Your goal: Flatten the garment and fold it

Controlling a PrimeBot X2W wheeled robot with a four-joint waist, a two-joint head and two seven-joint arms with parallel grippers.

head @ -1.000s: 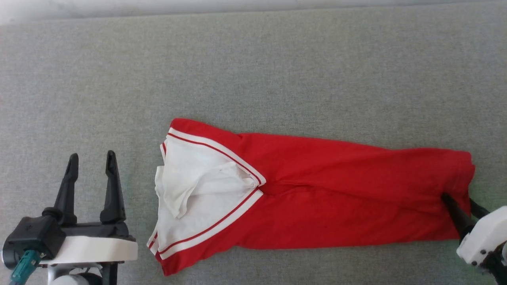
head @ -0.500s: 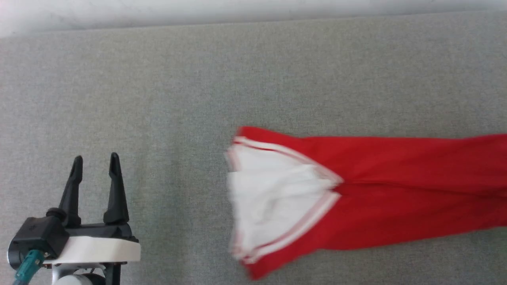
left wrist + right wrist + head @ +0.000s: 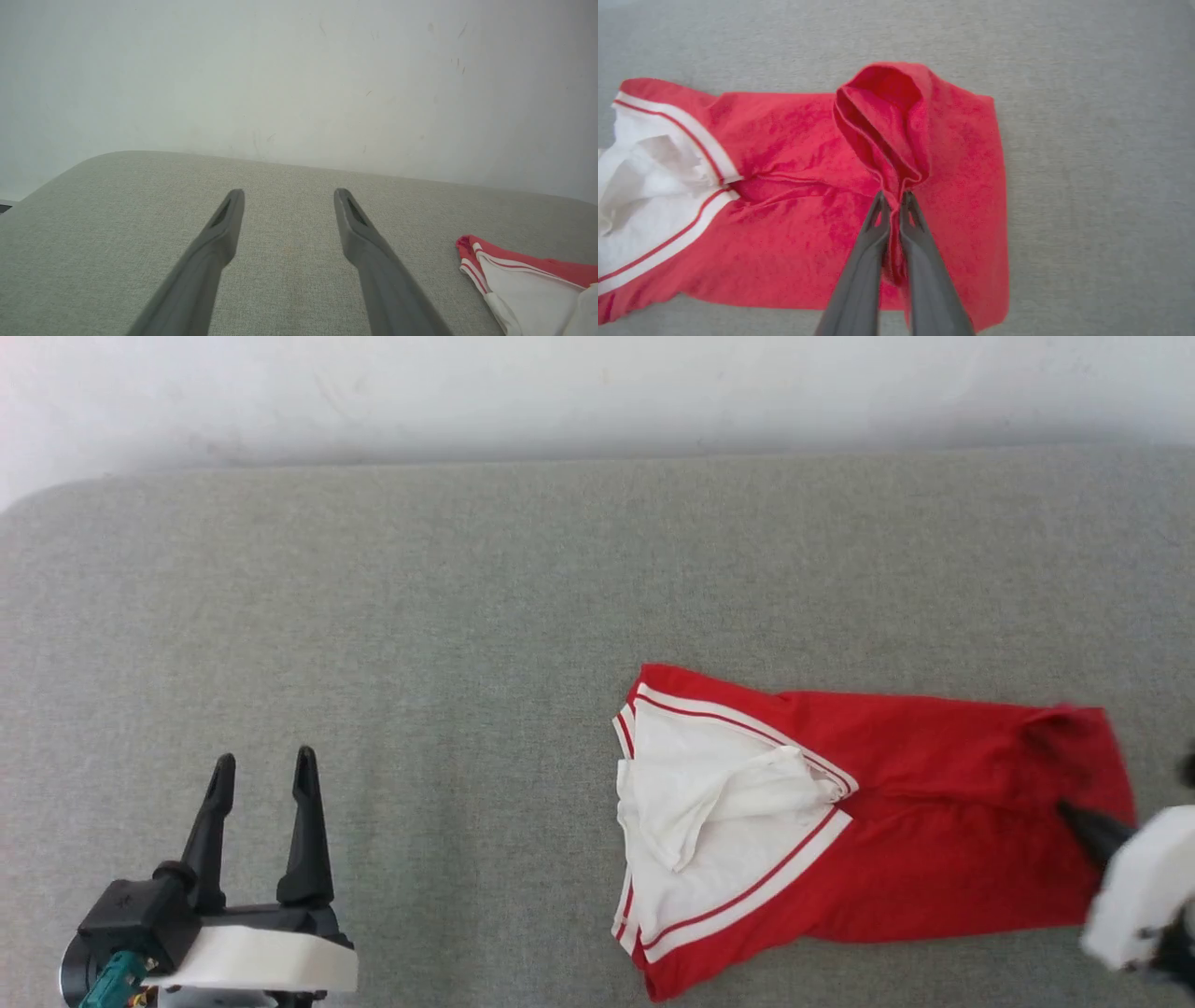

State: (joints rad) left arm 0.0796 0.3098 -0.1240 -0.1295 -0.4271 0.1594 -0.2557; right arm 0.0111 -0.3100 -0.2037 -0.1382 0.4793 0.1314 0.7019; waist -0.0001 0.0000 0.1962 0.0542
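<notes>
The left gripper (image 3: 264,758) sits at the lower left of the head view, its two fingers apart and pointing up over the bare grey table (image 3: 467,616), touching nothing. In the left wrist view, the same gripper (image 3: 288,193) shows a wide gap between its fingers, with the table (image 3: 289,261) under them and a pale wall (image 3: 299,70) behind. The garment (image 3: 528,289) only shows as a corner at the lower right, well apart from the fingers. In the head view, the garment (image 3: 934,821) lies flat on the table right of centre, stretched sideways. Its white sleeves with red-striped trim are bunched at its left end, and the red body runs to the right. At the far right edge, the right gripper (image 3: 1074,814) reaches onto the garment's right end from below. The right wrist view shows this gripper (image 3: 893,198) with its fingers pressed together on a pinch of red cloth. The garment (image 3: 794,233) rises from that pinch in a raised hooded fold, and the rest lies on the table (image 3: 1087,140).
</notes>
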